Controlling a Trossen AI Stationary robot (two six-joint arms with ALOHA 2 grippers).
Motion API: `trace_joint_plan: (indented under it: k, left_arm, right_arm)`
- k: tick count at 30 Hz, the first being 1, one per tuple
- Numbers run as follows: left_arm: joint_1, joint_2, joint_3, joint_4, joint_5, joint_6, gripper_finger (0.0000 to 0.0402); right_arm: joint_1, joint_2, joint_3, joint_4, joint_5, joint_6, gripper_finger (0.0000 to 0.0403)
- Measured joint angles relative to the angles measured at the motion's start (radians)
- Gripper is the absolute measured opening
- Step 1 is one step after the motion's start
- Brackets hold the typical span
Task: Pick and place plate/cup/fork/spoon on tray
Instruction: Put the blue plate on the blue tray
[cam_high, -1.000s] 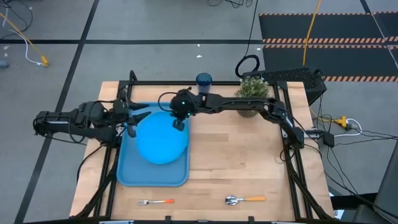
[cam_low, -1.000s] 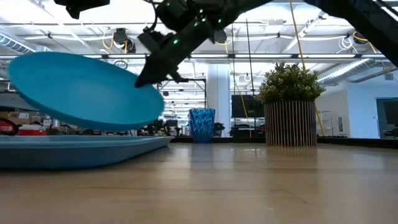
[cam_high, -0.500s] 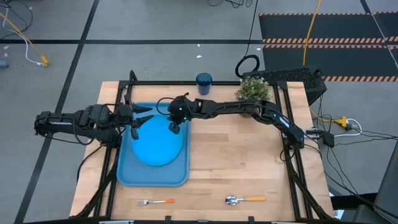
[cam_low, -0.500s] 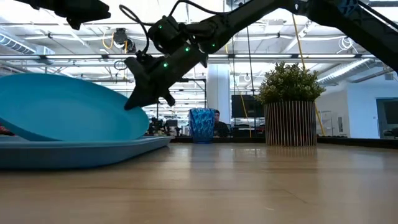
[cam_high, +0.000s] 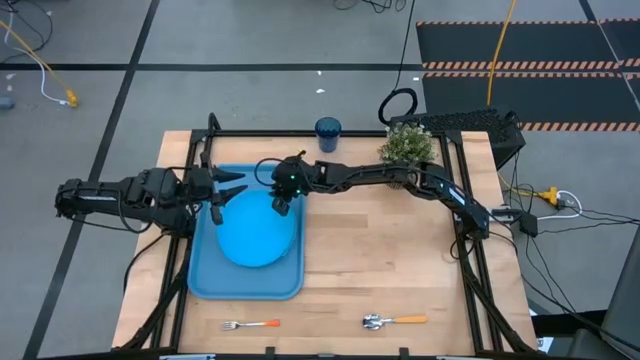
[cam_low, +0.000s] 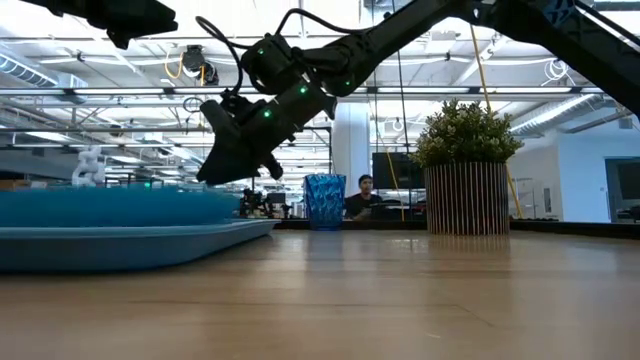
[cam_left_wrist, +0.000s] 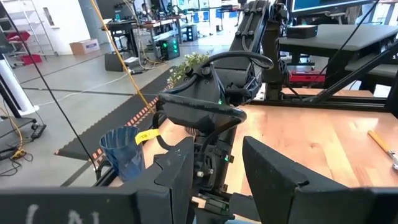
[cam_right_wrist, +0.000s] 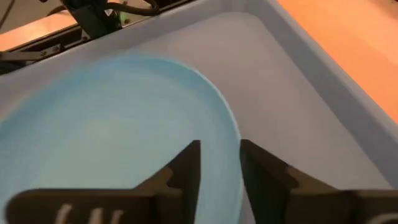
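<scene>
So the fork (cam_high: 250, 325) and the spoon (cam_high: 394, 321) sit untouched along the desk's near edge, well apart. Farther in, the plate (cam_high: 256, 229) looks flat in the tray (cam_high: 243, 286) on the left half of the desk. The right gripper (cam_high: 281, 203) hovers at its far rim, jaws narrowly parted astride it, so the plate step looks about done. The left gripper (cam_high: 229, 186) waits at the tray's far left corner, jaws spread, empty. The cup (cam_high: 327, 129) stands at the far edge, probably next: the right arm would need to lift clear first.
</scene>
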Motion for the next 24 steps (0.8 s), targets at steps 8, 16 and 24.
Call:
trace_joint_plan:
  k: [8,16,24]
  left_arm:
    - [0.000,0.000,0.000,-0.012,0.000,-0.010,0.0143]
    - [0.000,0.000,0.000,-0.078,0.000,-0.044,0.0143]
    - [0.000,0.000,0.000,-0.074,0.000,-0.052,0.0143]
  right_arm:
    - [0.000,0.000,0.000,-0.071,-0.002,-0.040,0.0169]
    - [0.024,-0.060,0.000,-0.418,0.003,-0.259,0.0172]
    - [0.111,-0.128,0.000,-0.511,0.155,-0.462,0.0167]
